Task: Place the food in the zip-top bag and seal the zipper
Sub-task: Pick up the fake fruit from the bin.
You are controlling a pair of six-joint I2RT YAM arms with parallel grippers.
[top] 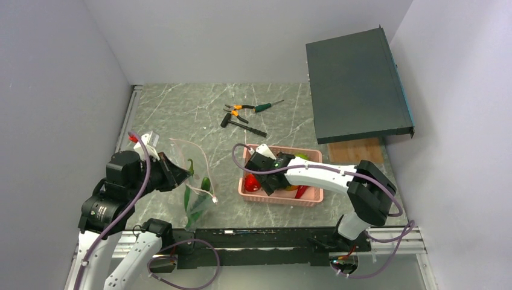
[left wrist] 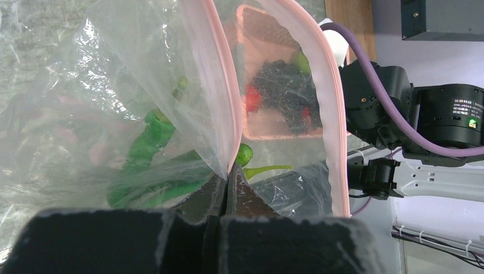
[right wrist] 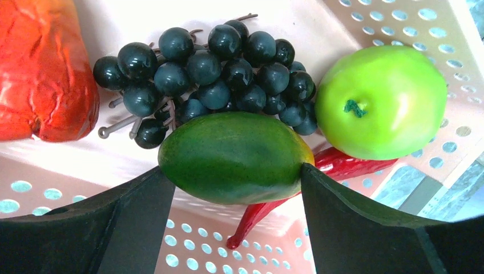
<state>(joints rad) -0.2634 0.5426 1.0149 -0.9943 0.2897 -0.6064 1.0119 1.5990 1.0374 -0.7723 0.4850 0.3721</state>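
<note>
Partly done: peppers (left wrist: pixel 148 142) lie inside the bag (left wrist: pixel 114 85). The left gripper (left wrist: pixel 227 177) is clamped tight on the zipper (left wrist: pixel 222 103), with the mouth gaping. Mango (right wrist: pixel 234 154), grapes (right wrist: pixel 222 63), apple (right wrist: pixel 382 103), chillies (right wrist: pixel 342 165) and a red fruit (right wrist: pixel 40 74) sit in the basket (right wrist: pixel 399 23). The right gripper (right wrist: pixel 234 170) stands wide astride the mango, its 2 fingers (right wrist: pixel 114 228) seemingly touching it. Whether it grips, I cannot tell. Sealing is left.

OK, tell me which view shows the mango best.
Right wrist: the mango fills the centre, sharp, between the right gripper's fingers. Top view: the right gripper covers it in the basket. Left wrist: only a blur of the basket through the bag; no mango to make out.
</note>
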